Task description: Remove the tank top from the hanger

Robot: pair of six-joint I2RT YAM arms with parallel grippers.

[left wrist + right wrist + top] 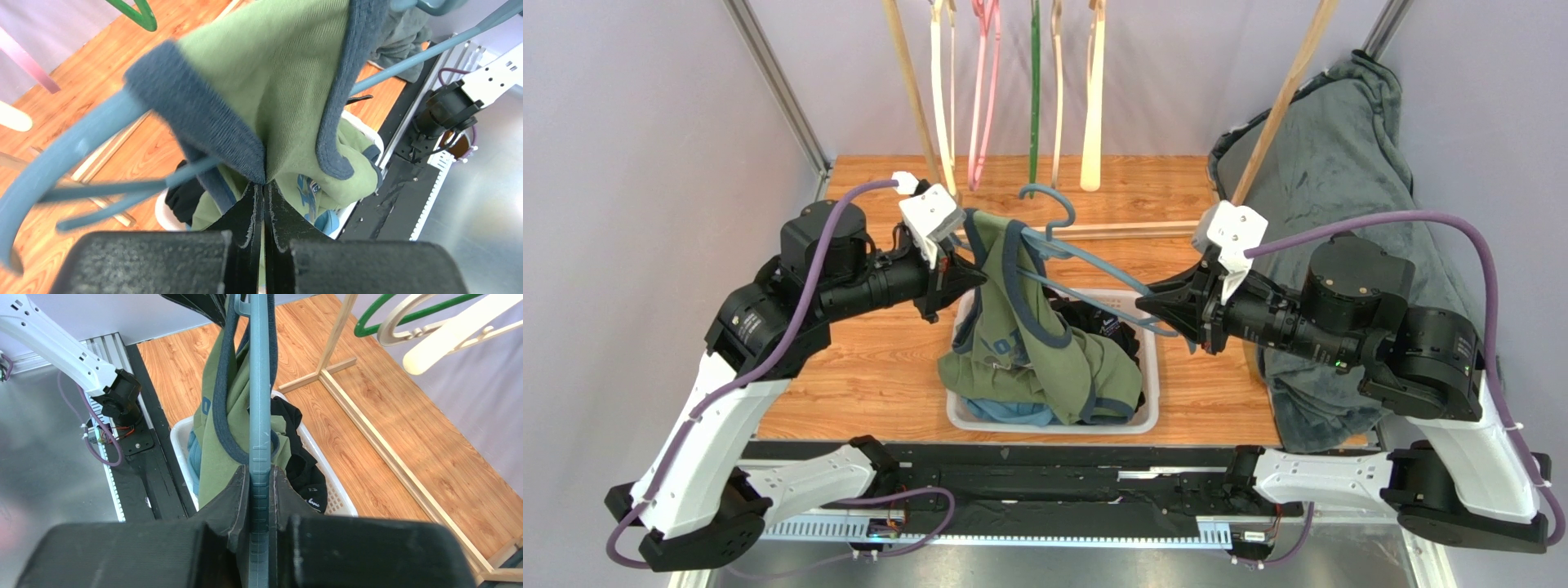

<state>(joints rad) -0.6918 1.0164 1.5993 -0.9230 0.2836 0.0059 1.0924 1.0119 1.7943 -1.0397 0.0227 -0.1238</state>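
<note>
An olive-green tank top [1014, 331] with dark blue trim hangs from a blue plastic hanger [1081, 255] above a white basket [1149, 410]. My left gripper [967, 272] is shut on the tank top's strap at the hanger's left end; in the left wrist view the fabric [270, 92] is pinched between the closed fingers [245, 214]. My right gripper [1161, 306] is shut on the hanger's right arm; the right wrist view shows the blue bar [259, 416] clamped between the pads, with the tank top [218, 435] draped beyond.
The basket holds black and blue clothes [1106, 325]. A wooden rack with several hangers [1032, 86] stands at the back. A grey garment [1345, 159] hangs at the right. A black rail [1051, 472] runs along the near edge.
</note>
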